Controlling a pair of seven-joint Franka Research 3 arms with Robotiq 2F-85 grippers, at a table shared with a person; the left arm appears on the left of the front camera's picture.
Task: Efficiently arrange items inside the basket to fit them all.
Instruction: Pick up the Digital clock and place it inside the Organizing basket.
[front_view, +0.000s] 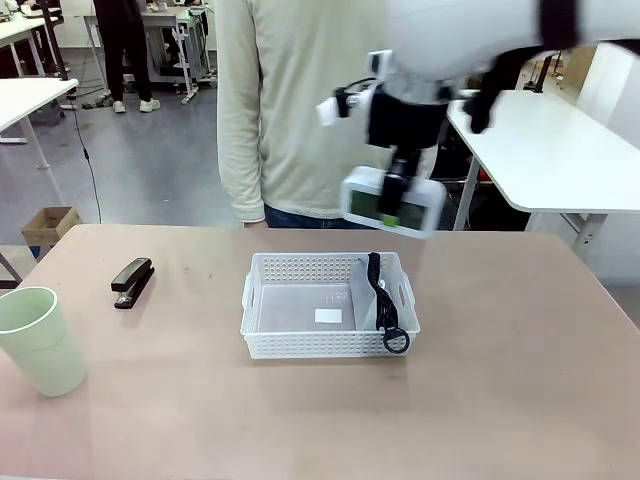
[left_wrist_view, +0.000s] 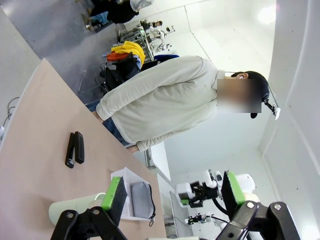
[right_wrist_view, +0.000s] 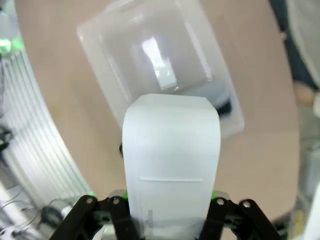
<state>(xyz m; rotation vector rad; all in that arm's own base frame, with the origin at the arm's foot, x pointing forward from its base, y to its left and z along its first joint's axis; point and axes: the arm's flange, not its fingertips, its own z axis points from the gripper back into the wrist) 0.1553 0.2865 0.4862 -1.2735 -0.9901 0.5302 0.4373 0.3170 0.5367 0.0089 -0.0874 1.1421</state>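
Note:
High over the far rim of the white basket (front_view: 300, 345), my right gripper (front_view: 393, 205) is shut on the white digital clock (front_view: 392, 200). From the right wrist view the clock (right_wrist_view: 171, 150) sits between my right gripper's (right_wrist_view: 171, 200) green pads, with the basket (right_wrist_view: 92, 50) blurred below it. The grey pouch (front_view: 372, 300) stands on edge at the basket's right end, its black strap hanging over the front wall. A black stapler (front_view: 132, 282) and a pale green cup (front_view: 40, 340) rest on the table to the left. My left gripper (left_wrist_view: 172, 192) is open and holds nothing; its view takes in the stapler (left_wrist_view: 75, 149), the cup (left_wrist_view: 75, 210), the basket (left_wrist_view: 122, 175) and the pouch (left_wrist_view: 141, 200).
A person (front_view: 300, 110) in a cream top stands at the far edge of the table, behind the basket. A small white label (front_view: 328, 316) lies on the basket floor. White tables stand at back right (front_view: 540, 150) and far left. The brown table (front_view: 520, 380) is bare on the right.

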